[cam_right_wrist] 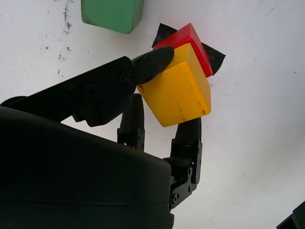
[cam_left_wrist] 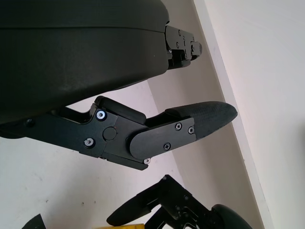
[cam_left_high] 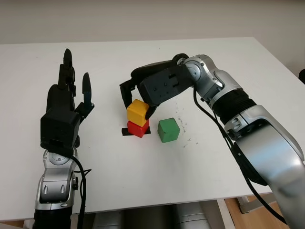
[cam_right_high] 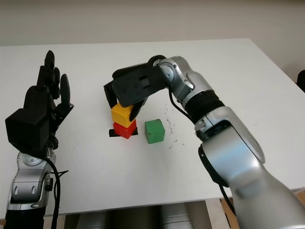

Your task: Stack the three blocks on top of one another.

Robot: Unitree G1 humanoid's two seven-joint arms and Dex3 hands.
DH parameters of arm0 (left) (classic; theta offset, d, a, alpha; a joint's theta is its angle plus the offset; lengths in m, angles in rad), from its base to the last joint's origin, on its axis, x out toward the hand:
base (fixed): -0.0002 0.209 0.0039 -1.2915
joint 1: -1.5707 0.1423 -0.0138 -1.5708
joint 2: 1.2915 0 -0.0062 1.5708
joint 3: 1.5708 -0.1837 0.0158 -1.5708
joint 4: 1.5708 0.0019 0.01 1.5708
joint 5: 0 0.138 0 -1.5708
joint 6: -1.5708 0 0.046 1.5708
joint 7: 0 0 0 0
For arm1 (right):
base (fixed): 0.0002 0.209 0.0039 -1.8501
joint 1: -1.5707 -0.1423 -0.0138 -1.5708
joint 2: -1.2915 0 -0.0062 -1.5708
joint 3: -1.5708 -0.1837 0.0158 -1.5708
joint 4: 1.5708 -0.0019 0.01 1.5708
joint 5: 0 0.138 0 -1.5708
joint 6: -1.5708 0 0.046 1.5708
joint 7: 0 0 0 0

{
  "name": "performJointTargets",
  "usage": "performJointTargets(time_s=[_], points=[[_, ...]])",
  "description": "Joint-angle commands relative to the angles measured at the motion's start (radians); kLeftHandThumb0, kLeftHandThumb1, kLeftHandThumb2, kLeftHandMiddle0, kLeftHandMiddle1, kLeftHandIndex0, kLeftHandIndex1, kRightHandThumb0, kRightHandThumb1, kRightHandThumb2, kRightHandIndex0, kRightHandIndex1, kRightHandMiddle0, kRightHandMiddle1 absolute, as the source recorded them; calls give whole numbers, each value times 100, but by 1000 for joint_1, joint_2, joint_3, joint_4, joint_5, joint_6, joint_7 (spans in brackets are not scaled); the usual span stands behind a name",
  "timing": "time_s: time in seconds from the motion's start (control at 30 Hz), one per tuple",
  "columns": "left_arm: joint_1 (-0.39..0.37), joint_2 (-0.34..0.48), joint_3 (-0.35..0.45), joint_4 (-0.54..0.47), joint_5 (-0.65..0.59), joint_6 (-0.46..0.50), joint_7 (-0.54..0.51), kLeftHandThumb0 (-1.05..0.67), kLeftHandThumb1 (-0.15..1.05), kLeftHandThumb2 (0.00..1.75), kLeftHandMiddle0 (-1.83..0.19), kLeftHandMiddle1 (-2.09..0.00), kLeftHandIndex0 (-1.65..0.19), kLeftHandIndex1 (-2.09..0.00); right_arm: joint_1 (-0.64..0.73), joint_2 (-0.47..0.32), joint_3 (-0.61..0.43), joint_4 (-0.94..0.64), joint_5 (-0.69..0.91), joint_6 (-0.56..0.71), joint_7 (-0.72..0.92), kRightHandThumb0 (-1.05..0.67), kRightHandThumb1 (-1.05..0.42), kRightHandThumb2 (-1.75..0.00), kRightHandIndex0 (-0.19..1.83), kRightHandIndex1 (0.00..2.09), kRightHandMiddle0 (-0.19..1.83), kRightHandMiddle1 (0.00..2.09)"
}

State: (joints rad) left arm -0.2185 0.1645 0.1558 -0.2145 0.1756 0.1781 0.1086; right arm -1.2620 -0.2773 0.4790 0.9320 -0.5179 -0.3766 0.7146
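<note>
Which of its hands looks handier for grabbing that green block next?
Probably the right hand: it grips the yellow block atop the red block, with the green block just beside. The left hand is open, raised farther away.

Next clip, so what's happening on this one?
The robot is stacking blocks on a white table. Its right hand grips the yellow wooden cube, which sits on top of the red cube; the red cube stands on a patch of black tape. The green cube lies on the table just beside the stack, not yet added. The left hand is open, raised over the table's left side.
</note>
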Motion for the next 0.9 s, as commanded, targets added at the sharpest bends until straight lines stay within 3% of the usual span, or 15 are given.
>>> performJointTargets(time_s=[0.0, 0.2, 0.33, 0.37, 0.47, 0.5, 0.57, 0.63, 0.87], points=[[10, 1, -6, -17, 1, -3, -1, -75, 105, 70, -3, -6, -1, -6, 2, 0, 5, -8, -7, 4, -13, -31, -92, -5, 26, 159, 19, 146], [10, 1, -7, -11, 0, -12, -1, -74, 105, 70, -3, -6, -2, -6, 0, -4, -2, -20, -9, 18, -12, -36, -90, -5, 22, 189, 11, 132], [10, 0, -9, -11, 1, -13, 0, -74, 105, 70, -3, -6, -2, -6, -10, -11, 6, -12, -11, -7, 7, -42, -88, -5, 16, 191, 6, 121], [10, 0, -9, -10, 1, -14, 0, -74, 105, 70, -3, -6, -1, -6, -14, -12, 9, -9, -11, -12, 18, -47, -86, -5, 3, 174, 2, 110], [8, 0, -8, -6, 0, -16, 0, -74, 105, 70, -3, -5, -1, -5, -23, -14, 12, -4, -14, -13, 53, -54, -85, -5, -9, 148, 0, 89], [9, 0, -8, -7, 0, -15, 1, -74, 105, 70, -3, -6, -1, -5, -26, -14, 11, -1, -10, -14, 65, -55, -84, -5, -8, 129, 3, 77], [9, 0, -8, -6, -1, -16, 0, -74, 105, 70, -3, -5, -1, -5, -28, -13, 7, 5, -5, -17, 78, -58, -82, -5, 0, 69, 10, 45], [10, 0, -8, -7, -3, -15, -1, -74, 105, 70, -3, -5, -1, -5, -28, -12, 3, 11, -1, -25, 84, -60, -82, -5, 7, 40, 14, 30], [13, 2, -11, -6, 0, -21, -1, -74, 105, 70, -3, -5, -1, -5, -46, -13, -1, 27, 2, -25, 103, -73, -82, -6, -8, 14, 3, 15]])
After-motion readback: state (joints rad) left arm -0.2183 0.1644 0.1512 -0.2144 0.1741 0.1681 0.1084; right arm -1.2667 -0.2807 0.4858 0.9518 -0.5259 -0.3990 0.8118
